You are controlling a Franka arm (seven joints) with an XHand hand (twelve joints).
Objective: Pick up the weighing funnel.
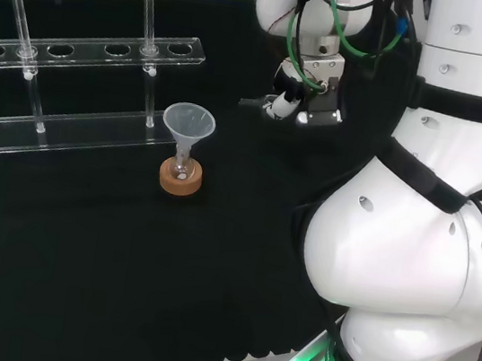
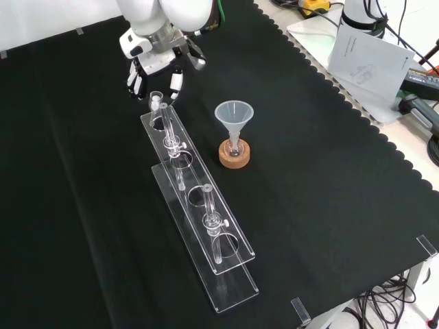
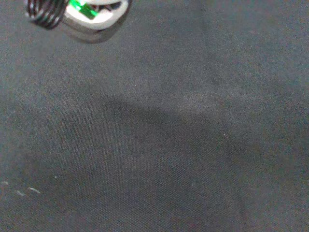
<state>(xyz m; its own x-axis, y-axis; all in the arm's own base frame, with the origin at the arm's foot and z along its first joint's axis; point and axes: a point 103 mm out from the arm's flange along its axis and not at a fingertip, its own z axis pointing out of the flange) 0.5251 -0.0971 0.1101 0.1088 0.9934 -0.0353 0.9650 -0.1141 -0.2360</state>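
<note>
Hand (image 2: 156, 63) at upper left of the front view, just beyond the far end of the tube rack (image 2: 190, 178), over the tabletop (image 2: 329, 205). Fingers partly closed, a small clear piece between them. Weighing funnel: cannot tell where it is.

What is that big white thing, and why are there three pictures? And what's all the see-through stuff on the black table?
The big white thing is a robot arm. At its end is a black and white hand, a bit like yours. The three pictures come from three cameras at the same moment. One looks over the arm from behind, one looks down from the front, and one sits at the wrist and sees the black cloth up close. On the cloth stands a clear rack with thin glass tubes in it. Beside it a cone-shaped funnel stands mouth up in a tiny flask on a cork ring. The hand is near one end of the rack. It holds a small clear piece, but I can't tell what it is.
</note>
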